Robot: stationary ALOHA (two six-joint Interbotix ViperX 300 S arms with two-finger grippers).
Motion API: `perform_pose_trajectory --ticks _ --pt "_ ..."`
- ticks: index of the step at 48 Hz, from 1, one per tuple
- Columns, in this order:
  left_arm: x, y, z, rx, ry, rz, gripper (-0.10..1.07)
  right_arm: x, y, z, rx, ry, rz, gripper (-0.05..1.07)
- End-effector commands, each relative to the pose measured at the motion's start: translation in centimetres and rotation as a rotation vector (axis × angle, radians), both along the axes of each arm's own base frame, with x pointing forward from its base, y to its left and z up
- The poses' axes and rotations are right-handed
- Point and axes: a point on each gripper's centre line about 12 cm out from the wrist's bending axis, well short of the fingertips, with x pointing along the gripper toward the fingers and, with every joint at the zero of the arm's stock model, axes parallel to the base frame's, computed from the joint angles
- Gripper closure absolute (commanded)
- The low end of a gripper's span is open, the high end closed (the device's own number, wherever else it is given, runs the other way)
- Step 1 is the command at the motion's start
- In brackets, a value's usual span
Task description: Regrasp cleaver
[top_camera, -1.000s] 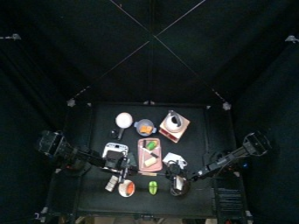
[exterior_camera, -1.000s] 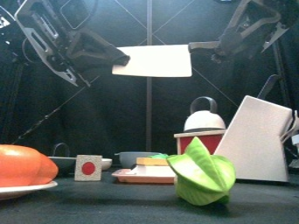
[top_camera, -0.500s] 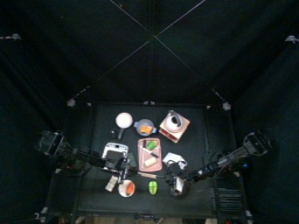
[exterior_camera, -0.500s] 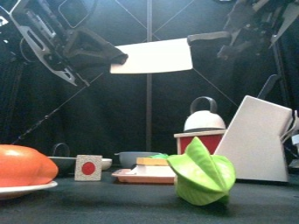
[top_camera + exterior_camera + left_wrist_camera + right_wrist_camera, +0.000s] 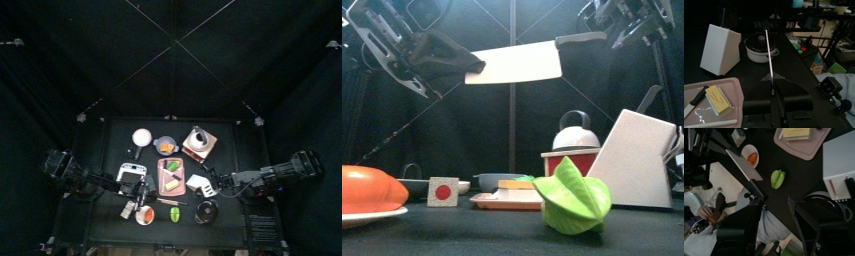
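1. Left gripper stays clamped on the cleaver, pinching the blade's edge-on spine between both jaws, as the left wrist view shows.
2. Right gripper has let go since half a second ago: its jaws stand spread, and I see it drawn back, up and to the right of the handle.
3. Meanwhile the cleaver has tipped, handle end now higher than before.
4. It hangs high above the table, well clear of the knife block, the pot and the green fruit below.
5. Open air lies all round the blade; the handle points at the right gripper, near it but apart.
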Motion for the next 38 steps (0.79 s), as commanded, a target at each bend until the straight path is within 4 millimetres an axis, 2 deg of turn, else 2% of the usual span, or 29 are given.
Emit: perform_pose_trajectory --ticks 1,6,10,16,20,25,28,38 --pt "0.3 -0.1 1.1 -0.006 -0.036 -0.002 0.59 0.4 -1.8 0.0 0.060 0.074 -0.033 0.21" --pt "0.3 -0.1 1.0 -0.005 -0.033 -0.001 0.59 1.2 -3.1 -1.3 0.043 0.200 0.025 0.22" --pt "0.3 -0.1 1.0 -0.005 -0.033 -0.002 0.59 2.8 -4.2 -1.4 -0.021 0.256 0.134 0.22" --pt "0.3 -0.1 1.1 -0.005 -0.035 -0.004 0.59 5.5 -5.2 -0.6 -0.267 0.255 0.449 0.22" --pt "0.3 -0.1 1.1 -0.004 -0.035 -0.003 0.59 7.2 -4.4 -0.3 -0.420 0.214 0.621 0.22" --pt "0.2 -0.1 1.0 -0.004 -0.034 -0.005 0.59 9.0 -2.5 -0.4 -0.567 0.086 0.685 0.22" --pt "0.3 -0.1 1.0 -0.004 -0.034 -0.004 0.59 9.2 -1.4 -0.5 -0.615 0.013 0.699 0.22" --pt "0.3 -0.2 1.0 -0.005 -0.035 -0.005 0.59 7.9 1.4 -0.8 -0.698 -0.270 0.694 0.22"
